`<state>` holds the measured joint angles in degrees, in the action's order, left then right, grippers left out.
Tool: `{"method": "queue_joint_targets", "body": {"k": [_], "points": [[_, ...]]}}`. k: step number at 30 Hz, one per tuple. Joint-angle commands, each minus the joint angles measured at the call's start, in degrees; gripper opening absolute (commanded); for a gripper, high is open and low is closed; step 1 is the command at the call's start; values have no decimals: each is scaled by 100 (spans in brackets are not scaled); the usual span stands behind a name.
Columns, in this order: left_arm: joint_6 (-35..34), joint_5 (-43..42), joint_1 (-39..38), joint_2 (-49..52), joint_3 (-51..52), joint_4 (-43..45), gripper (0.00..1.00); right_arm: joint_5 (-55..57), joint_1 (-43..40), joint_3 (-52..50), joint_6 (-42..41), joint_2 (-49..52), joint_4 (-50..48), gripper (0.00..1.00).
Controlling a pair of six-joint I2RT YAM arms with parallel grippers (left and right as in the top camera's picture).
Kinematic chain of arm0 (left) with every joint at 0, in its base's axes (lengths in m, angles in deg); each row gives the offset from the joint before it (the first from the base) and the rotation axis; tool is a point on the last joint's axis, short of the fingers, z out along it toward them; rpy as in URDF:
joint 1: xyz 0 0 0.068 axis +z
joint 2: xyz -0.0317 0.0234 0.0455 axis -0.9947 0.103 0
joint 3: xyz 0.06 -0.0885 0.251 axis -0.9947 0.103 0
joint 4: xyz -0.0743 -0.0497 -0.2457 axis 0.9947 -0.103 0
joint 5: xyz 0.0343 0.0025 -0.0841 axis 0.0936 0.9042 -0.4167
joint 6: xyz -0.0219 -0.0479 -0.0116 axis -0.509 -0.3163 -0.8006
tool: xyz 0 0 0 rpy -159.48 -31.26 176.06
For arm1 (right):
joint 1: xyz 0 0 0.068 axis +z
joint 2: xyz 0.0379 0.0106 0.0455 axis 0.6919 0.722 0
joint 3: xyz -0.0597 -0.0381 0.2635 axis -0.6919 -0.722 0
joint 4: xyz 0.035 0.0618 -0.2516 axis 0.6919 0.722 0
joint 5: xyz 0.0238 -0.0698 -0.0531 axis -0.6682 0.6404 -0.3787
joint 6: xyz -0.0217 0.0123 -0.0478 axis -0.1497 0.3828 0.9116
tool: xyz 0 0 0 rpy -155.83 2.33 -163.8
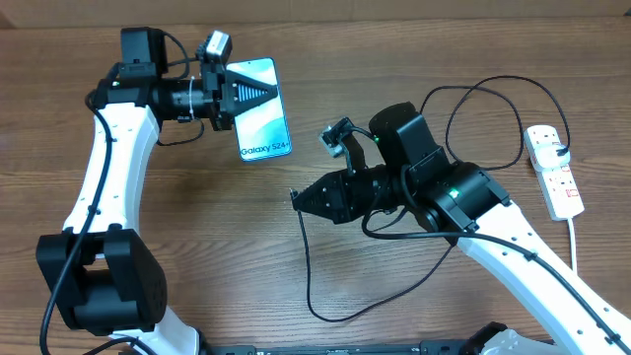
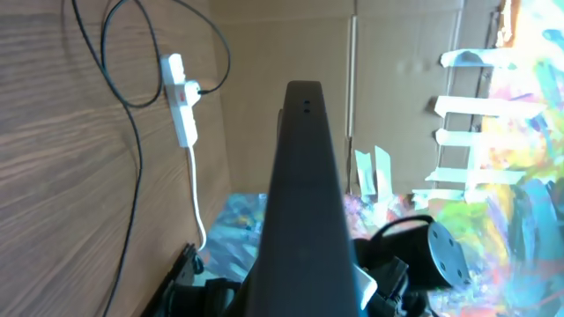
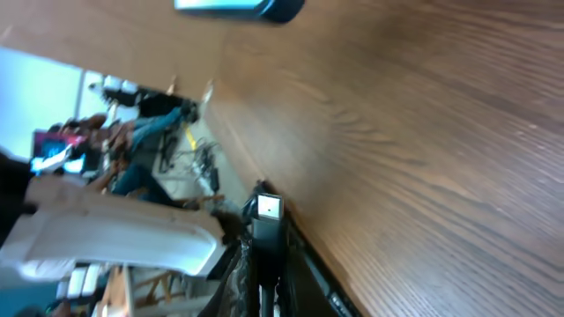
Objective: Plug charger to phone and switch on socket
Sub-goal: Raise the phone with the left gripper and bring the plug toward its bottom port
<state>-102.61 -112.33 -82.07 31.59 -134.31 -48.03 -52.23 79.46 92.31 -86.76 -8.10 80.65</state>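
The phone [image 1: 264,118], its light-blue screen lit and reading "Galaxy S24+", is at the upper left of the table. My left gripper [image 1: 240,96] is shut across its upper half. In the left wrist view the phone is a dark slab seen edge-on [image 2: 301,185]. My right gripper [image 1: 304,197] is at mid-table, right of and below the phone, shut on the plug tip [image 3: 267,210] of the charger. The charger's black cable [image 1: 314,296] loops toward the front edge. The socket [image 1: 554,170], a white strip with red switches, lies at the far right and also shows in the left wrist view [image 2: 181,97].
A white plug [image 1: 563,151] sits in the socket, and a cable loop [image 1: 483,99] curves behind my right arm. The strip's white cord [image 1: 575,237] trails toward the front right. A corner of the phone [image 3: 238,7] shows at the top of the right wrist view.
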Motion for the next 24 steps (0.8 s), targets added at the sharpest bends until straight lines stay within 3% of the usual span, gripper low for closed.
{"method": "queue_joint_targets", "body": {"k": [1,9,24], "points": [[-236,192,-173,-59,-68,0,4,455,144,146,-170,-79,-22,4],[-229,1128,-540,-59,-68,2,4,1384,389,146,-122,-79,33,4],[205,1200,-673,-57,-68,-24,4,1829,433,146,-125,-79,-17,4]]}}
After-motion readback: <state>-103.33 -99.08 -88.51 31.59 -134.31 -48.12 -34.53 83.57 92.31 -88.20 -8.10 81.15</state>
